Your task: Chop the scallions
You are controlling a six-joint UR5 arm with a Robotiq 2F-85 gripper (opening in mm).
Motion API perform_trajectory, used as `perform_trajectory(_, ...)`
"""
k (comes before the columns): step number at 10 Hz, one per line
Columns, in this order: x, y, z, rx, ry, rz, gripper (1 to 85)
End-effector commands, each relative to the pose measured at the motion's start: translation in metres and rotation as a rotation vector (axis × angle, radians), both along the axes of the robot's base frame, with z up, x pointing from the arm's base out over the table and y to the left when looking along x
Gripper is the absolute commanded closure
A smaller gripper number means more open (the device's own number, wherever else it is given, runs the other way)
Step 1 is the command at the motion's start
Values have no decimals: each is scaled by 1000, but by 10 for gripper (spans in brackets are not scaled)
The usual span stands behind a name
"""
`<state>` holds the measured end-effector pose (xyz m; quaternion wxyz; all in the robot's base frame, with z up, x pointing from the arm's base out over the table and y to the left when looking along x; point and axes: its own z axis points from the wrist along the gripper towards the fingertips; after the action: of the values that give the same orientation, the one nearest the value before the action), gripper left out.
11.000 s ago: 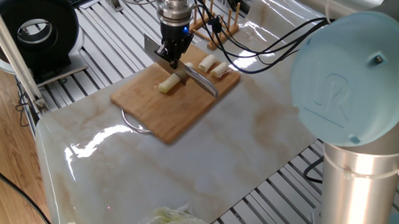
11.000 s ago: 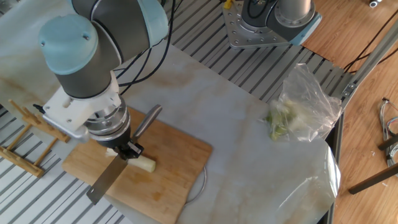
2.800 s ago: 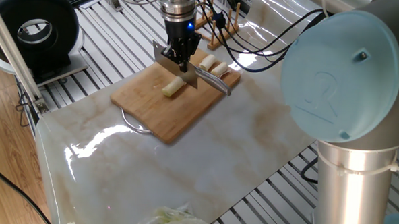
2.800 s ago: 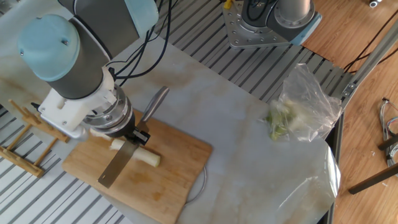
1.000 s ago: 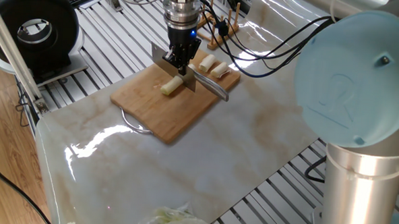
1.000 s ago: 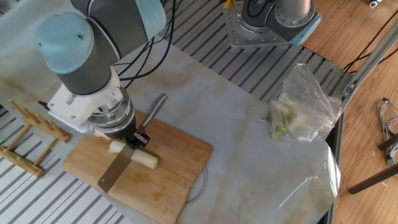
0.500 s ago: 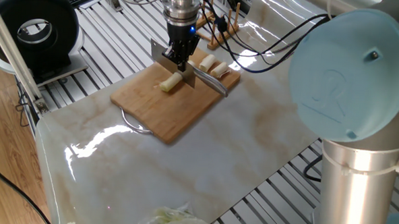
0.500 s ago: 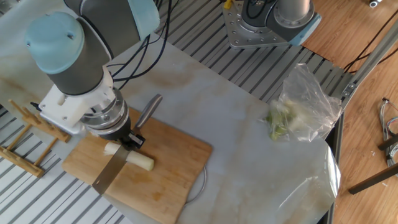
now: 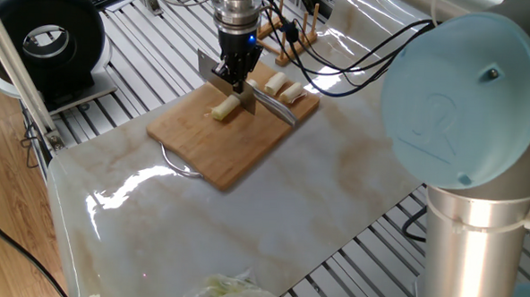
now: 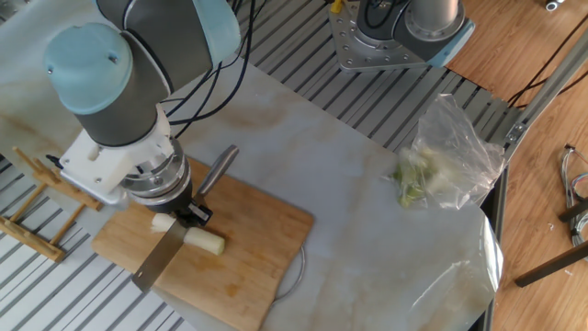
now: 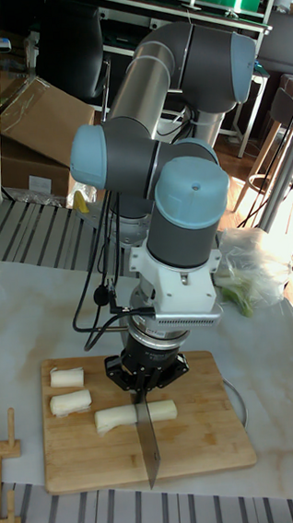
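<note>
A pale cream scallion stalk [image 11: 116, 418] lies across the wooden cutting board [image 11: 201, 447]. The knife blade [image 11: 148, 451] stands on it, with a short part [image 10: 163, 222] on one side and a longer part [image 10: 206, 242] on the other. My gripper [image 11: 144, 383] is shut on the knife, right above the stalk [image 9: 223, 109]; the steel handle [image 10: 216, 169] sticks out behind it. Two cut scallion chunks [image 11: 67, 377] [image 11: 70, 402] lie at the board's end, also visible in one fixed view [image 9: 284, 87]. The arm hides them in the other fixed view.
A clear plastic bag of leafy greens [image 10: 443, 164] lies on the marble sheet away from the board. A wooden rack [image 10: 35, 198] stands just beyond the board's chunk end. A black round device [image 9: 44, 37] sits off the table's corner.
Over the last second my gripper and the knife have shifted slightly along the stalk, and the stalk has slid a little with the blade. The grip on the knife is unchanged.
</note>
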<state>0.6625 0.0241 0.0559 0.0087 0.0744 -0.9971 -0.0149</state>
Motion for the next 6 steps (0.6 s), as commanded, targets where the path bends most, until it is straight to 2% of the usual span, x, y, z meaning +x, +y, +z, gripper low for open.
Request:
perform_trajectory(1, 1, 5, 6, 21, 5, -5, 843)
perform_trajectory(2, 5, 7, 10, 28, 1, -4, 843)
perform_trajectory(4, 18, 7, 7, 41, -52, 0, 843)
perform_trajectory(6, 16, 4, -1, 11, -64, -4, 843)
